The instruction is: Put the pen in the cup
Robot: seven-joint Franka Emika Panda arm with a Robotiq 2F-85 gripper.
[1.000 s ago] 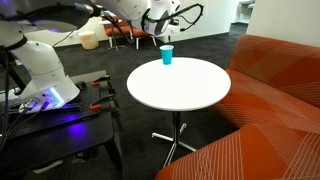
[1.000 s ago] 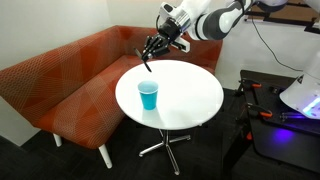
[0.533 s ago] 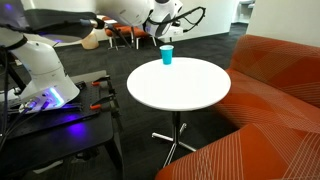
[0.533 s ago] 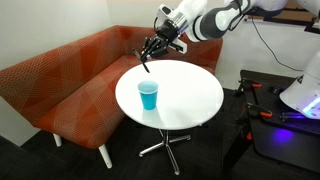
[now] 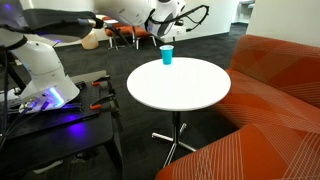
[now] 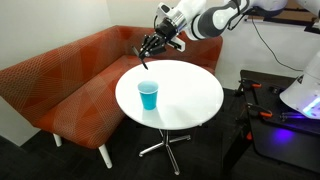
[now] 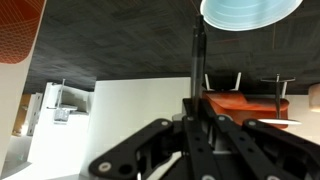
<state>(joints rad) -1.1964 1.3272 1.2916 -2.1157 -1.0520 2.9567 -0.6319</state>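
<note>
The small blue cup [image 6: 149, 95] stands upright on the round white table [image 6: 190, 100], near the rim [image 5: 166, 55]. My gripper [image 6: 153, 46] hovers above the table's edge beside the sofa, higher than the cup and apart from it. It is shut on the thin dark pen [image 6: 146, 60], which hangs tilted below the fingers. In the wrist view the pen [image 7: 198, 60] sticks out straight from between the shut jaws of the gripper [image 7: 198, 125], its tip close to the light rim of the cup [image 7: 250, 12] at the top edge.
An orange sofa [image 6: 70, 75] wraps round the table [image 5: 285, 90]. A black cart with the robot's base and a violet light [image 5: 50, 100] stands beside the table. Orange chairs [image 5: 125, 35] stand far behind. The floor is dark carpet.
The gripper with the pen has drifted a little toward the sofa. The cup has not moved.
</note>
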